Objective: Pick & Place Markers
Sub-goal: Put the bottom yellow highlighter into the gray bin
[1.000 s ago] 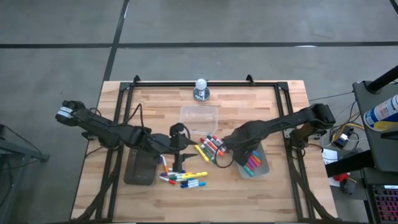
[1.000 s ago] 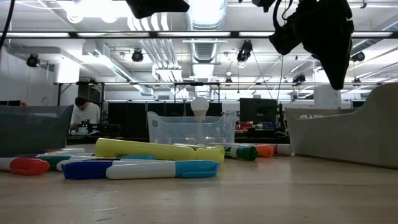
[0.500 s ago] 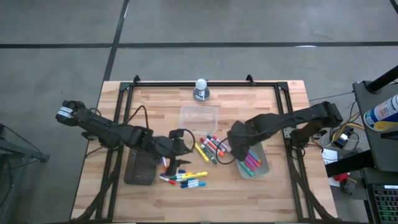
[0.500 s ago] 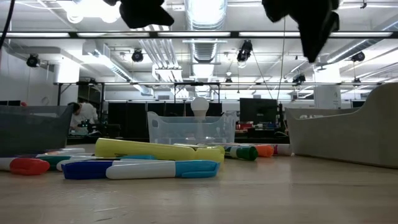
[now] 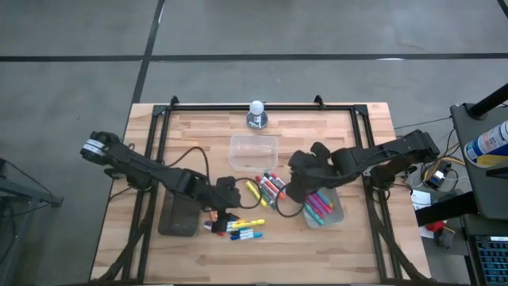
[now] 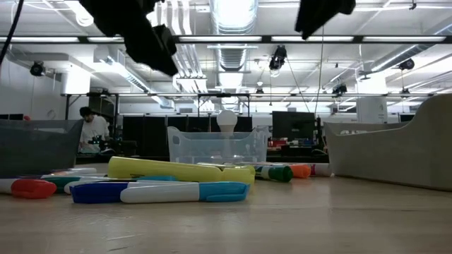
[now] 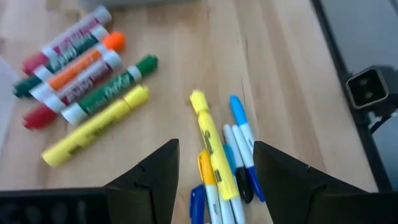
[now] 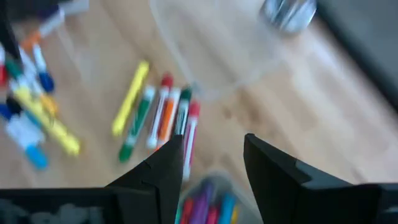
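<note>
While several markers [image 5: 319, 208] already lie in the clear tub [image 5: 336, 214] at the table's right, we find the task only partly done; a row of markers [image 5: 270, 188] remains loose at the centre and a further cluster [image 5: 240, 229] near the front, beside the dark tray [image 5: 178, 216]; the far tub [image 5: 254, 148] holds none; the left gripper [image 7: 214, 163] hangs over the near cluster, fingers spread wide, holding nothing; the right gripper [image 8: 211, 155] stands above the central row, fingers apart and empty
</note>
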Robot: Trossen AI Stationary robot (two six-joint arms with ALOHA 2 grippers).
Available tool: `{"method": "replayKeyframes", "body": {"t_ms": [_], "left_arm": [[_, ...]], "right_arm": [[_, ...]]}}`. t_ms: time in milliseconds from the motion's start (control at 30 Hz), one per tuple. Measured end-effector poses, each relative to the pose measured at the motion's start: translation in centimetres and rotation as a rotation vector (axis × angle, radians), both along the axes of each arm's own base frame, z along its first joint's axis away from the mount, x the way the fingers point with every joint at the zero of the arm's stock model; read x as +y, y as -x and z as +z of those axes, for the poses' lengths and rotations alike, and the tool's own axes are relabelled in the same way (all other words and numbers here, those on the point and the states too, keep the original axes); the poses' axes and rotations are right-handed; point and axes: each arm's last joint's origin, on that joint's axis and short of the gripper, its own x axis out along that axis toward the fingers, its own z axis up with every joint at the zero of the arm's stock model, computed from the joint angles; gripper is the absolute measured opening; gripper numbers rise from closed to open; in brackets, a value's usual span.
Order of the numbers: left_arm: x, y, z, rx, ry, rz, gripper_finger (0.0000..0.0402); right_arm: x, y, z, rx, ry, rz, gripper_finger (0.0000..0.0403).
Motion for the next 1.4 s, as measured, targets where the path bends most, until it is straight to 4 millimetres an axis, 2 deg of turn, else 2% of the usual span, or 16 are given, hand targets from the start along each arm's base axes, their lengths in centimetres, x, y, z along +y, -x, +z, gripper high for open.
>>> {"method": "replayKeyframes", "body": {"t_ms": [267,367,500,700,1200,1400], "left_arm": [[-1.7,-0.7,-2.8,0.095,-0.017,-0.023,0.0197],[-2.2,-0.9,-3.8,0.127,-0.030,-0.035,0.0197],[-2.7,-1.2,-5.2,0.169,-0.029,-0.016,0.0197],[-2.9,-1.8,-6.9,0.207,-0.041,0.014,0.0197],[-3.2,-2.3,-7.7,0.193,-0.026,0.023,0.0197],[-3.3,-2.6,-9.0,0.231,-0.043,0.025,0.0197]], "right_arm": [[2.5,-0.7,1.0,-0.240,0.339,-0.043,0.0160],[3.3,-0.6,1.4,-0.328,0.403,-0.095,0.0157],[3.8,-0.8,0.8,-0.404,0.400,-0.143,0.0152],[4.1,-1.5,-1.6,-0.406,0.433,-0.111,0.0144],[4.1,-1.5,-1.5,-0.409,0.454,-0.106,0.0127],[4.1,-1.5,-1.5,-0.410,0.451,-0.106,0.0127]]}}
